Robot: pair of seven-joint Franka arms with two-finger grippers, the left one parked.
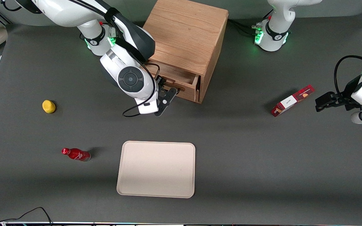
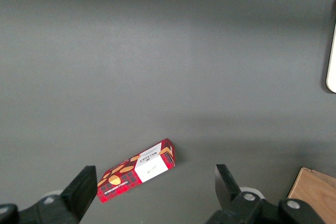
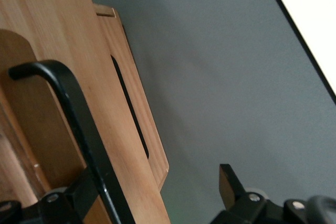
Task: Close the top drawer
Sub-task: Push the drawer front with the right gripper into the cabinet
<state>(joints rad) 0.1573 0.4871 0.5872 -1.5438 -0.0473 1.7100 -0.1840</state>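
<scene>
The oak cabinet (image 1: 187,34) stands at the back of the table. Its top drawer (image 1: 181,78) is pulled partly out toward the front camera, and its tray interior shows. My right gripper (image 1: 167,99) is at the drawer's front panel, at the end toward the working arm. In the right wrist view the gripper (image 3: 152,192) is open. The oak front panel (image 3: 105,103) with its black wire handle (image 3: 73,108) runs past one finger (image 3: 79,192), and the panel's edge lies between the two fingers. A second oak front (image 3: 149,135) shows beside it.
A cream tray (image 1: 156,169) lies nearer the front camera than the cabinet. A red bottle (image 1: 75,154) and a yellow lemon (image 1: 48,106) lie toward the working arm's end. A red biscuit box (image 1: 292,100) lies toward the parked arm's end.
</scene>
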